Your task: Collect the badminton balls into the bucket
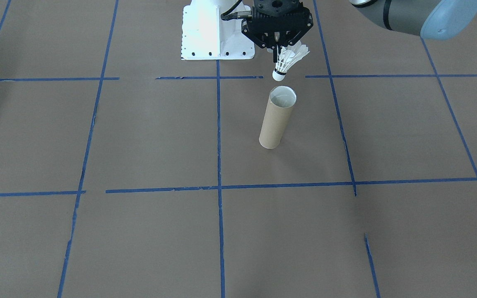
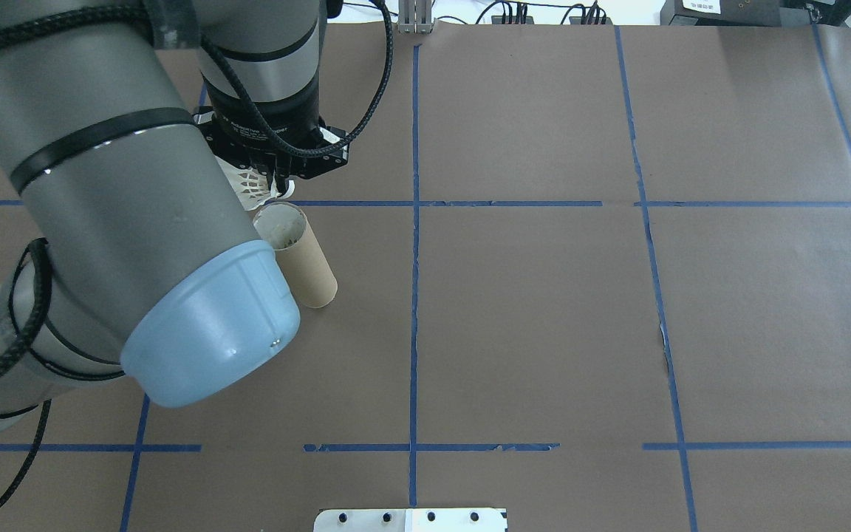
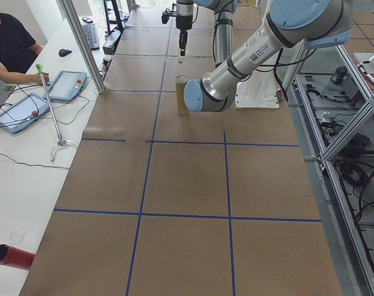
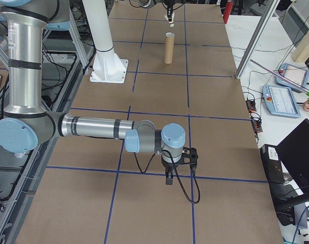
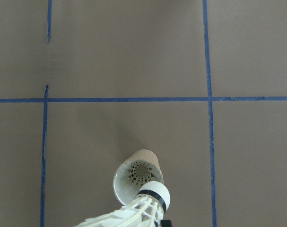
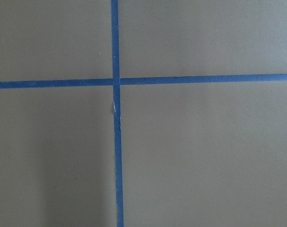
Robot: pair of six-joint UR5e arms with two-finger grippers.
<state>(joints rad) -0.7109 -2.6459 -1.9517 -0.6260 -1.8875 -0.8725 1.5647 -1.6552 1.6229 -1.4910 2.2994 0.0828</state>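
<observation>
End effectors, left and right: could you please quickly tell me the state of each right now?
Left end effector: closed on the shuttlecock, above the cardboard tube.
Right end effector: empty, above the table.

- Table (image 1: 139,136): brown paper cover, gridded with blue tape (image 1: 218,136) (torn in places).
- White side bench (image 3: 14,185), left frame edge: tablets (image 3: 66,85), cables.
- Person (image 3: 11,46) seated, upper left.
</observation>
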